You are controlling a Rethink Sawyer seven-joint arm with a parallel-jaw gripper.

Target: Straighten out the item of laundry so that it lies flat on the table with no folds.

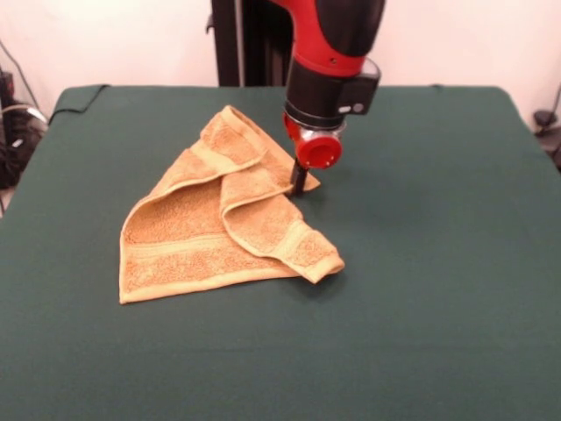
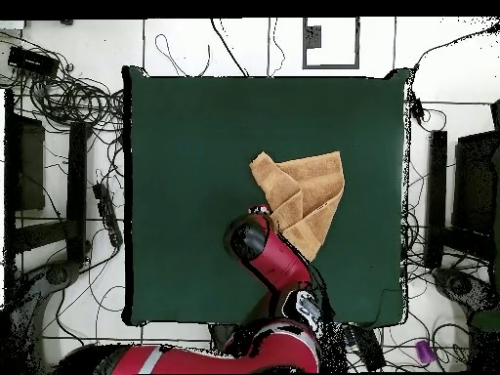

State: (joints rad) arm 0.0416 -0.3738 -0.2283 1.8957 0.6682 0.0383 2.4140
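From the front, we saw the gripper [image 1: 298, 185] down on the folded towel [image 1: 223, 224], jaws seemingly pinched on its edge, though we couldn't be sure. Overhead, towel [image 2: 305, 195] sat mid-table [image 2: 195, 146]. Probably mid-grab; next, pull that flap outward.

This is a robotics lab or test room rather than a home. A red and black robot arm [image 1: 333, 53] stands at a table [image 1: 438, 263] draped in dark green cloth, set against plain white walls. In the overhead view, tangled black cables [image 2: 68, 98] and dark equipment boxes [image 2: 24, 161] crowd the pale floor around it.
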